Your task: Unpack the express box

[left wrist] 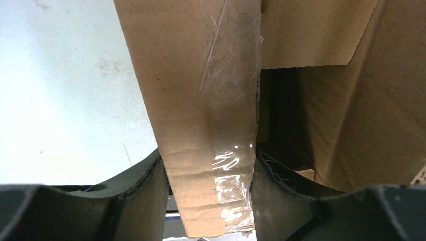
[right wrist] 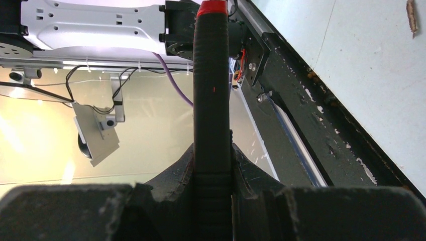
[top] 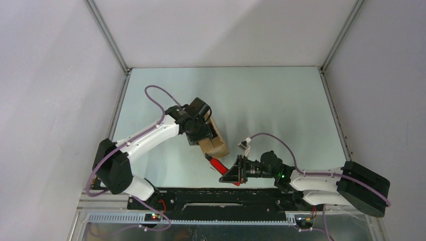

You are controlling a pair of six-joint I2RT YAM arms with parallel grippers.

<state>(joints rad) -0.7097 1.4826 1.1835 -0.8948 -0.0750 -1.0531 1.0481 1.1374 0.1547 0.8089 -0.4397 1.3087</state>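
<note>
Cardboard express box (top: 215, 143), red knife (top: 219, 164) just beside

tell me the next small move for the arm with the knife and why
Probably draw the utility knife, clamped in the right gripper, back from the express box. The left gripper pinches a taped flap that already stands free, with a dark opening beside it. So the seam looks cut, and the knife's front end sits close to the box's near corner.
</note>
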